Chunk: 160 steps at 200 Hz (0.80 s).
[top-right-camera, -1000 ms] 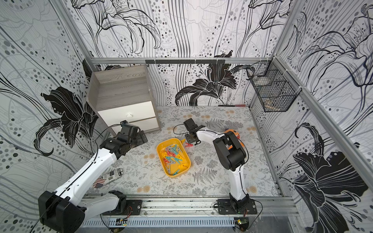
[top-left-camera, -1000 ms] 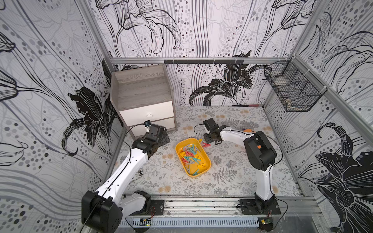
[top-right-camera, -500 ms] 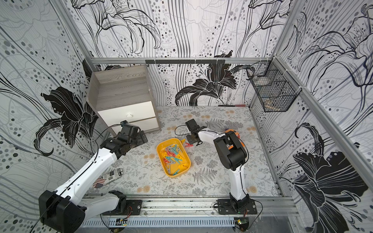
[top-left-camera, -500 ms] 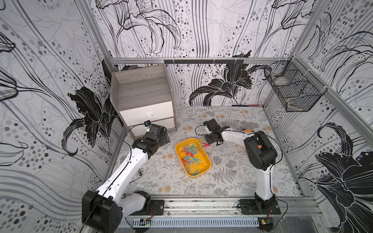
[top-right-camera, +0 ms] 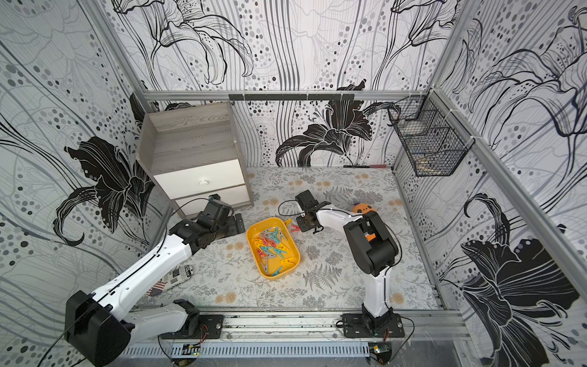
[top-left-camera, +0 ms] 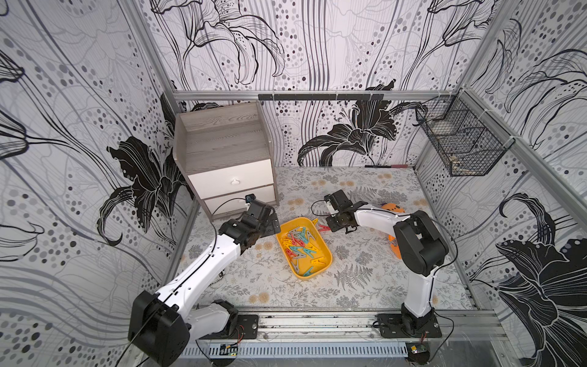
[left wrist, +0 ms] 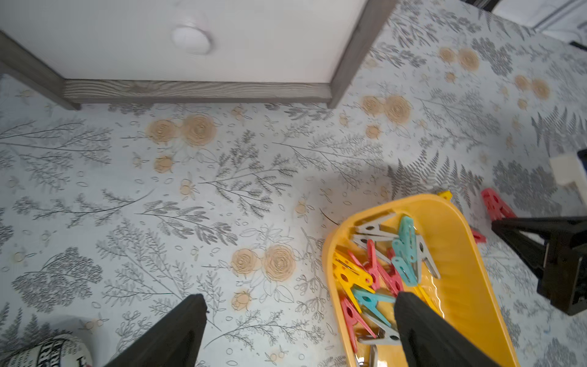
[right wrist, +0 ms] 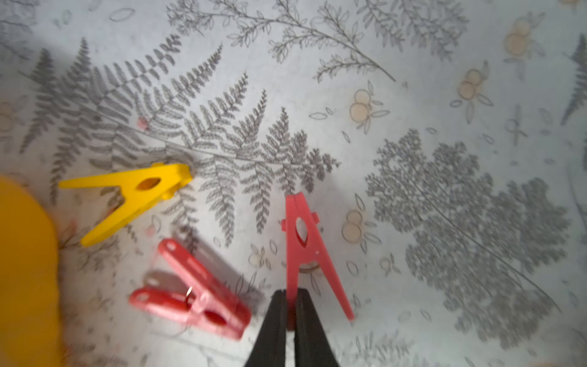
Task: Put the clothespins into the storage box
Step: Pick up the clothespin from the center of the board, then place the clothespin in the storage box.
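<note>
Right hand (right wrist: pixel 289 295) is squeezed together on one leg of a red clothespin (right wrist: pixel 303 241), which lies on the table just off the far end of the box (top-left-camera: pixel 329 258). The grip is thin and catches only the leg tip, so the pin will likely swivel or slip. Best to hold the squeeze, lift straight up and slow, clear the low rim, make the short carry, and let go low over the pile. A second red clothespin (right wrist: pixel 190 292) lies just beside the fingers and a yellow clothespin (right wrist: pixel 133 190) lies near the box rim. Both are loose on the table and not yet in, so don't drag them. Left hand (left wrist: pixel 298 302) is empty with fingers wide apart, hanging over the box's left rim, and should keep out of the drop path. Most clothespins (top-left-camera: pixel 300 246) are heaped in the box: yellow, teal, red, grey. The box sits mid-table, angled. The table (top-left-camera: pixel 365 286) has a pale cover printed with grey ferns and tan flowers. It looks smooth, so pins probably slide. A grey wood cabinet (top-left-camera: pixel 222 143) stands at the far left corner and a wire basket (top-left-camera: pixel 460 143) hangs on the right wall. An orange thing (top-left-camera: pixel 392 208) near the right edge is partly hidden, can't tell what. The walls are black-and-white lily print, with a metal rail along the near edge.
</note>
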Motion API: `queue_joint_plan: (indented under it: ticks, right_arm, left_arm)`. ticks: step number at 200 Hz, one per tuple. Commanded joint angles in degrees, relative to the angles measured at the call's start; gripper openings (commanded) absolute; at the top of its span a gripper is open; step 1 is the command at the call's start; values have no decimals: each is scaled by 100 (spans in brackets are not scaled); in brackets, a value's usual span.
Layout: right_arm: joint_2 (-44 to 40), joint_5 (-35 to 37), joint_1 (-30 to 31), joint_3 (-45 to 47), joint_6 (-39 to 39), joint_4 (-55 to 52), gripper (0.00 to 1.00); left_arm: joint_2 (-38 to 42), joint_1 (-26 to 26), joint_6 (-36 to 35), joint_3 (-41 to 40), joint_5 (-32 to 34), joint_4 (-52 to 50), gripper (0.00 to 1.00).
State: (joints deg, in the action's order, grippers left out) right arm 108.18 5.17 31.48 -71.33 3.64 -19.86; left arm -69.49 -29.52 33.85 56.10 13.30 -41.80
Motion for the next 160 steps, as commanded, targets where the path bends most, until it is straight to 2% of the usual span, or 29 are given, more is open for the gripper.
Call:
queue_joint_plan:
  ticks: [1,33,77,116,160]
  right_arm:
    - [-888,-258,95,179,370,-140,11]
    - [-1493,-329,757,203,589,-302,11]
    - [-1294,-175,1750,133,1474,-214,11]
    - [-610,-138,2040,169,1972,-45,12]
    - [-279,-101,2072,208,2202,105,13]
  left_arm:
    - [-149,-369,125,-169,5,197,98]
    - [-53,-465,480,-690,65,417,98]
    - [227,-458,778,-1063,267,483,97]
    - [273,-432,834,-1088,339,432,97]
    - [324,-365,782,-945,397,333,97]
